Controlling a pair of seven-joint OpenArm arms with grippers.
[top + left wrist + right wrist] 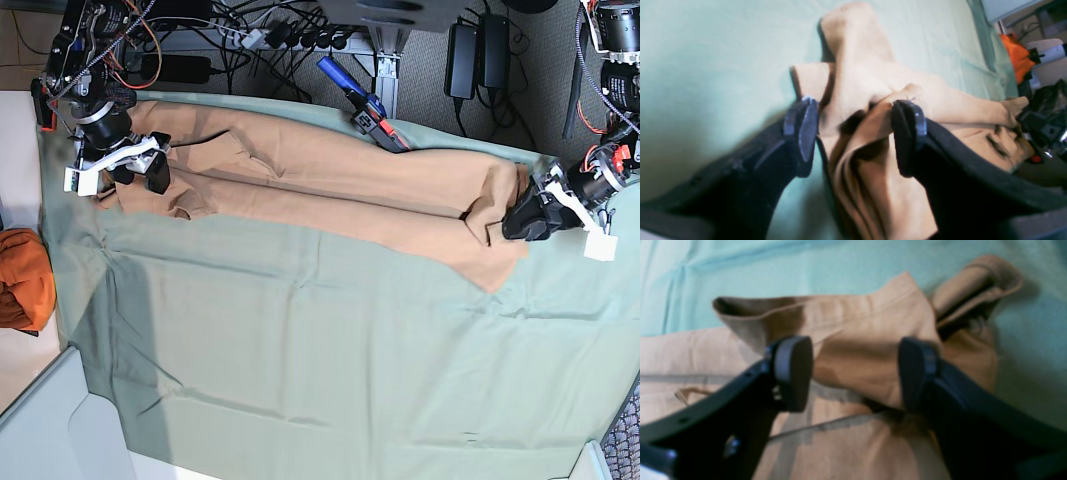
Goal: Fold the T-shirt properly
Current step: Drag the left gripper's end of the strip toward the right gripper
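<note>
Straddling bunched ends of the T-shirt (330, 180), left hand (855, 133) and right hand (853, 373) gape wide, holding nothing; each should pinch one clean hem edge between its pads.

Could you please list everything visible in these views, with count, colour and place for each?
T-shirt: one, tan-orange, stretched long across the far part of the table.
Green cloth: one, sage green, covering the table.
Orange cloth: one, bright orange, bunched beyond the table's edge.
Cables and power bricks: several, black, behind the table.
Left end effector: one, black, open over bunched shirt fabric.
Right end effector: one, black, open over a shirt fold.
</note>
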